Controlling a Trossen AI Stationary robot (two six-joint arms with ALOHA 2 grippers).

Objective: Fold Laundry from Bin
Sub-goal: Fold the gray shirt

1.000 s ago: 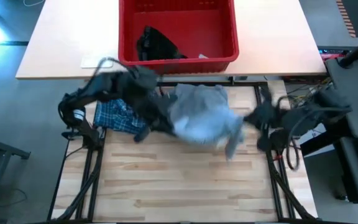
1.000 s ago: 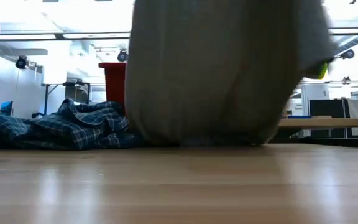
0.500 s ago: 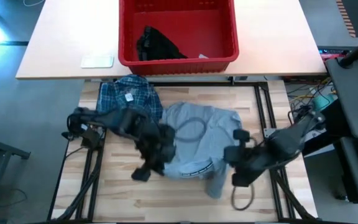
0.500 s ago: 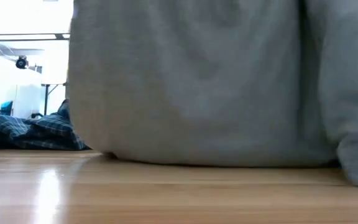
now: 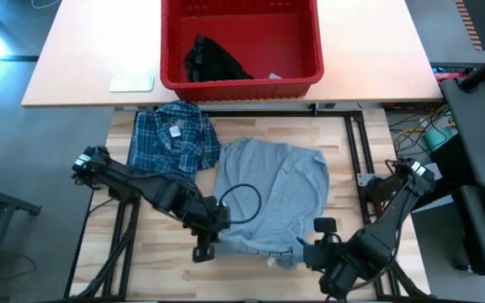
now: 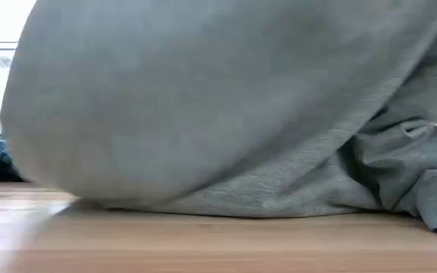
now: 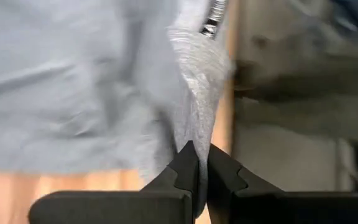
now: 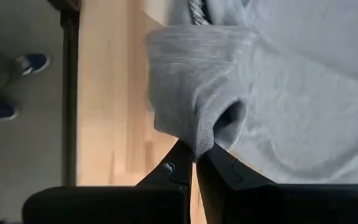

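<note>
grey t-shirt [image 5: 272, 189] lies spread over the middle of the wooden table [image 5: 175, 273], its near hem lifted toward the front edge by both arms. left gripper [image 5: 211, 238] sits at the shirt's front-left corner, fingers [image 7: 188, 165] pinched shut on a fold of the grey cloth. right gripper [image 5: 310, 251] sits at the front-right corner, close to the table's front edge, fingers [image 8: 180, 163] likewise clamped on a bunched bit of sleeve or hem. plaid shirt [image 5: 173, 139] lies crumpled near the back-left corner of the wooden table, just beside the grey one. red bin [image 5: 306, 71] stands on the paler table behind, against its front edge, with a black garment [image 5: 211, 61] inside near its left wall. from the low camera the grey cloth [image 6: 203, 106] fills nearly everything.
</note>
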